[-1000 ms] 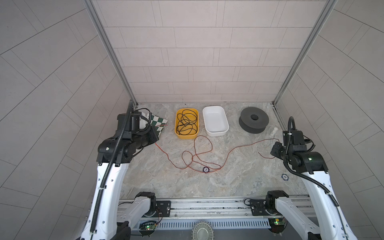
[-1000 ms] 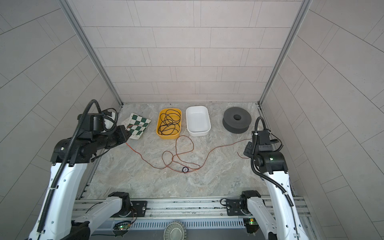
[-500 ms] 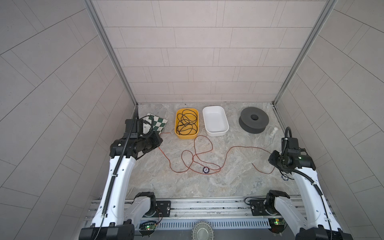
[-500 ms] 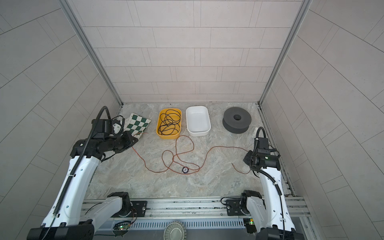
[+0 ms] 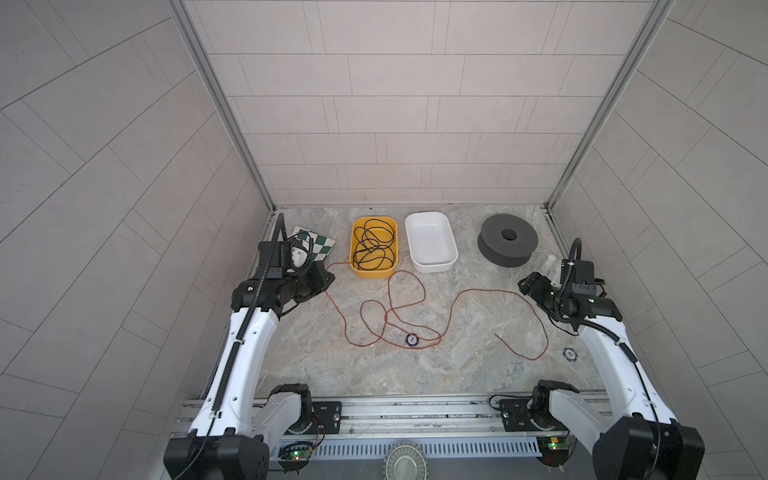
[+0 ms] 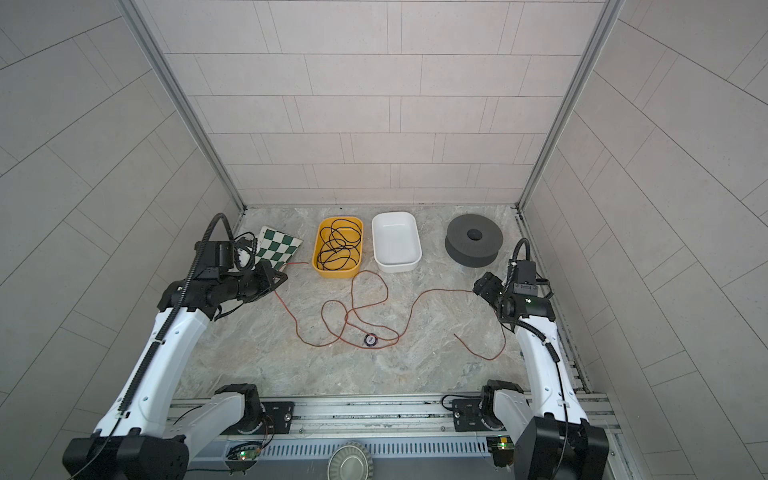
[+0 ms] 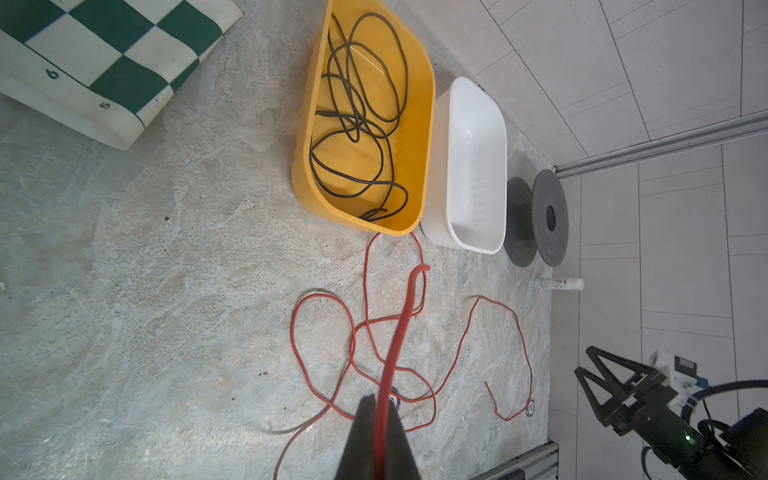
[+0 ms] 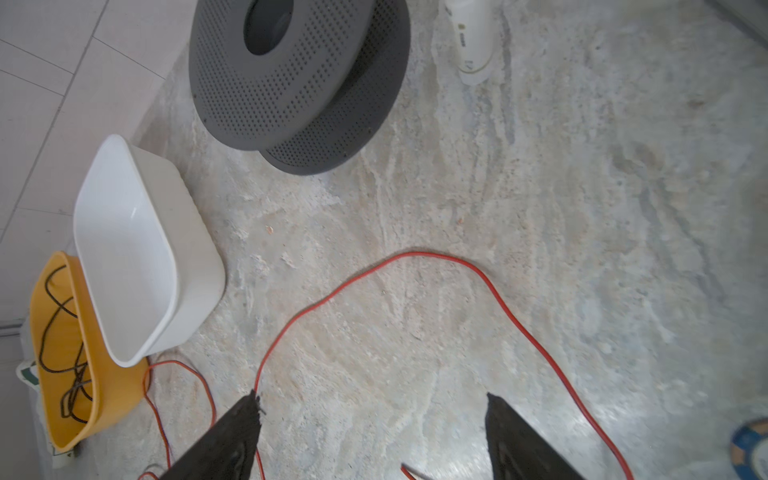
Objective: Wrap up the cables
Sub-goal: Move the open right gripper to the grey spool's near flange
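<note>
Thin red wire (image 8: pixel 415 253); black cable (image 5: pixel 372 248); yellow tub (image 5: pixel 372 272); plain white tub (image 5: pixel 432 264); dark grey spool (image 5: pixel 523 237), dotted with perforations; green-and-white chequered mat (image 6: pixel 276 249); tabletop (image 5: pixel 457 365) marbled grey-beige.

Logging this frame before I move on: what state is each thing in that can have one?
red wire: unwrapped, sprawled in loose loops.
left gripper: shut on the red wire near one end.
right gripper: open, holding nothing.
yellow bin: holds a tangled black cable.
white bin: empty.
grey spool: lying flat, no wire on it.
</note>
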{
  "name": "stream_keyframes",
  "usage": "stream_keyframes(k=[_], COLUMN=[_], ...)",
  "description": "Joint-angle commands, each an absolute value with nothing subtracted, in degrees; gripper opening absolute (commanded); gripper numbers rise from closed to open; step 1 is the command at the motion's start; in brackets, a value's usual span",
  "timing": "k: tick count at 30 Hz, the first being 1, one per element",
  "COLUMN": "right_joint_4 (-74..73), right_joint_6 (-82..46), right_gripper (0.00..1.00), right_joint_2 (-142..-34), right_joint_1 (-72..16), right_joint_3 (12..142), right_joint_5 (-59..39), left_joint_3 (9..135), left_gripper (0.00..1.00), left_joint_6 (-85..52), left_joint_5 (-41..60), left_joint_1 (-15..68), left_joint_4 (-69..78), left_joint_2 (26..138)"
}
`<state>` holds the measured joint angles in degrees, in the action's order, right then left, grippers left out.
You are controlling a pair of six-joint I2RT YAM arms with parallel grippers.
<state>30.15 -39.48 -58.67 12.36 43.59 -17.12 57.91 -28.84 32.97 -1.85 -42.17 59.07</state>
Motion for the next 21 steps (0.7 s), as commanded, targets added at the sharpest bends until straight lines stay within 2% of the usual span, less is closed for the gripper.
stream_keyframes(k=[1,9,21], right_joint_4=[17.40,4.75,-8.40], right_joint_6=[-45.32,-51.77,-56.33], right_gripper=[0.84,0.84,0.76], right_joint_2=[-62.23,-74.33,-94.14], right_joint_1=[11.97,9.84,8.14], right_joint_3=[42.99,46.75,52.20], right_joint_5=[-20.54,-19.41,-20.64], left_joint_3=[57.05,55.58,54.42], left_gripper=[0.00,0.00,0.00], left_joint_6=[-27.82,-29.98,-32.45], left_joint_5=[36.68,38.41,40.44], left_joint_1=[-2.09,-2.11,-1.99], left_joint_4=[-38.52,-36.08,-35.33], left_joint_2=[58.87,58.56,58.40])
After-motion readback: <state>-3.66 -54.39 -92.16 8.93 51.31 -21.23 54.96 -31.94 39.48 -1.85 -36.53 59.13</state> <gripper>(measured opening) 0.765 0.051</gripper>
